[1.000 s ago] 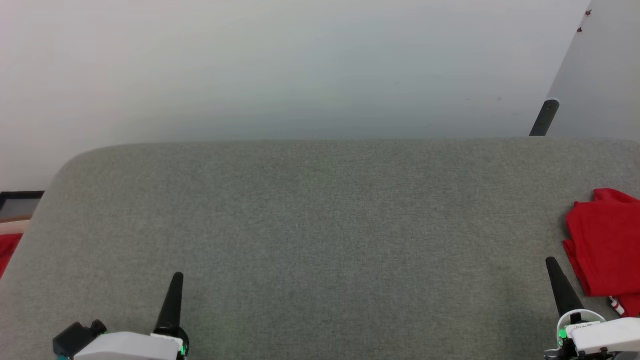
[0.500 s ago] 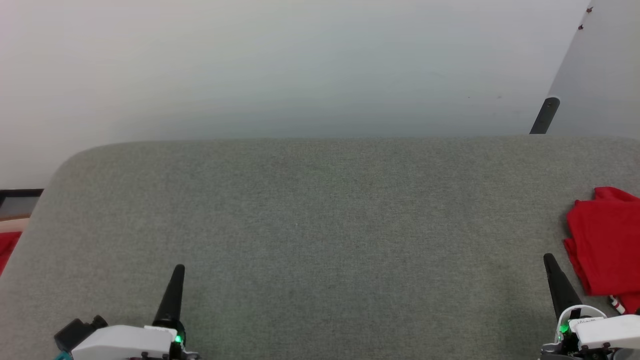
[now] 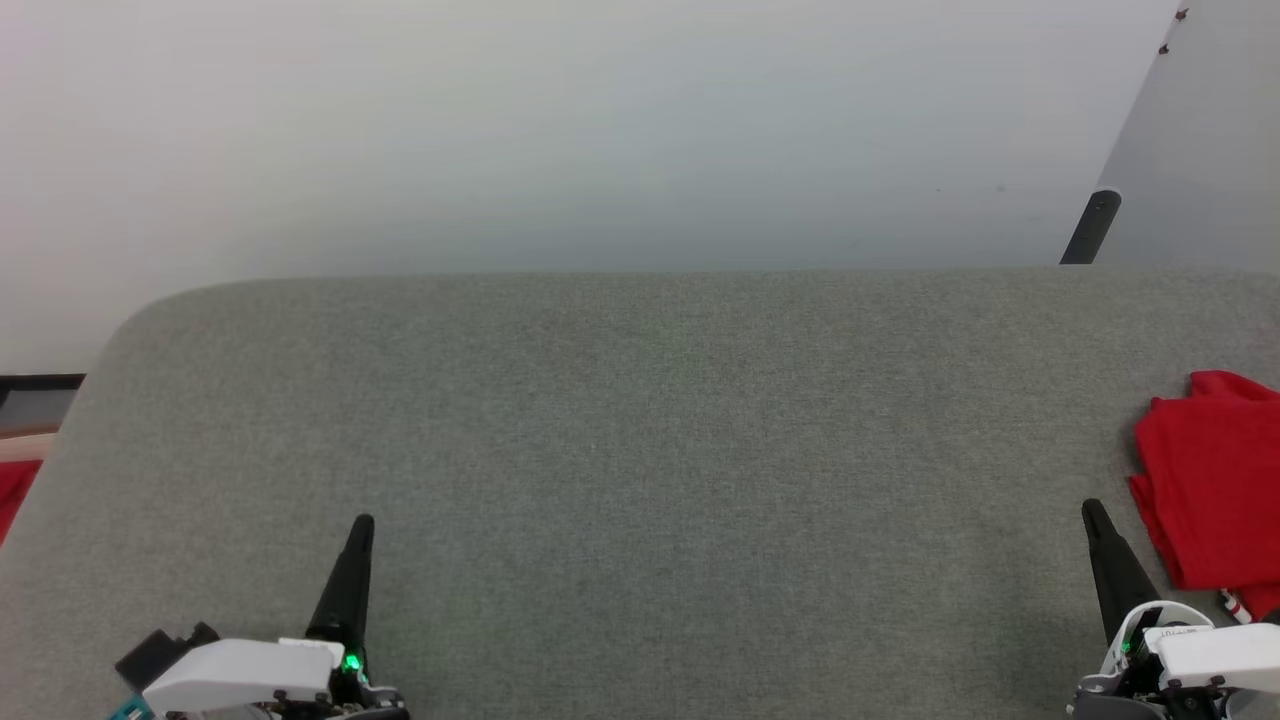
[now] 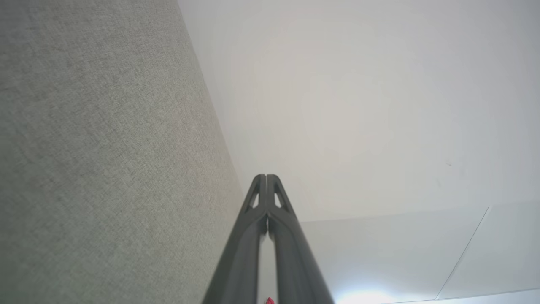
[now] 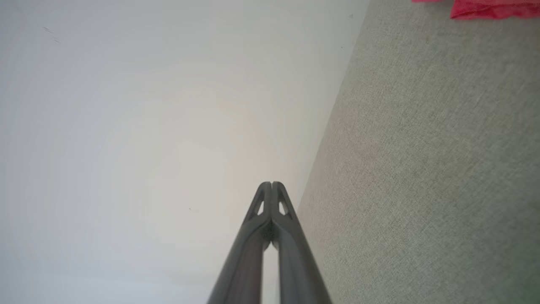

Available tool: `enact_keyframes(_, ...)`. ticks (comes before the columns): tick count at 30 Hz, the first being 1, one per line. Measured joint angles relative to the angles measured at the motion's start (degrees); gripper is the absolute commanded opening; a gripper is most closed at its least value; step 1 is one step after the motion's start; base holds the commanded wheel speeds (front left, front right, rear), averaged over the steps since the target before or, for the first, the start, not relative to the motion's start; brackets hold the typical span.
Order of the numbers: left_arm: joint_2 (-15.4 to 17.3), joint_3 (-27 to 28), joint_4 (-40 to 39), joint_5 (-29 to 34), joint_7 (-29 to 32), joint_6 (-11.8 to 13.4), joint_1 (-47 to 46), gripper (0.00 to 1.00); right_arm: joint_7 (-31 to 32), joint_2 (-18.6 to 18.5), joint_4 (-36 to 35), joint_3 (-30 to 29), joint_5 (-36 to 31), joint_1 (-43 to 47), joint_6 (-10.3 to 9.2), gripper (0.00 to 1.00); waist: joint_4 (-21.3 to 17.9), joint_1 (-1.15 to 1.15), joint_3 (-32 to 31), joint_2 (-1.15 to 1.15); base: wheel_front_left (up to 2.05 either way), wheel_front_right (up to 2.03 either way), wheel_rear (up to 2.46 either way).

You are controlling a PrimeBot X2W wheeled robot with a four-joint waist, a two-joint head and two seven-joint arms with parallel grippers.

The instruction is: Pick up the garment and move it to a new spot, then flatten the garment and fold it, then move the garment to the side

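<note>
Both long dark fingers of the left gripper are pressing together, tip to tip, and are holding nothing. The right gripper is closing its fingers in the same way, with nothing between them. The red jersey-style garment is lying as a folded bundle at the right end of a wide grey woven-fabric surface. It is just beside the right gripper, on that gripper's outer side and a little farther from the robot, and is not touching it. The head view's edge is cutting the garment off; the visible part is running with its long side from far to near. Where its collar is pointing I cannot tell. A small piece of red-and-white striped trim is peeking out at its near corner. A plain pale wall is rising behind the surface, and a dark post is leaning at the far right.
</note>
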Motion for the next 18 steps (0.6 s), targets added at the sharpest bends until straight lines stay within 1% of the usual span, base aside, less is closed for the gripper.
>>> enact_keyframes(18, -0.59, 0.62, 0.82, -6.78, 1.78, -0.09, -1.6, 0.0, 0.75, 0.67, 1.3, -0.32, 6.04, -1.4, 0.0, 0.0, -0.01, 0.0, 0.43, 0.0, 0.0, 0.0, 0.0)
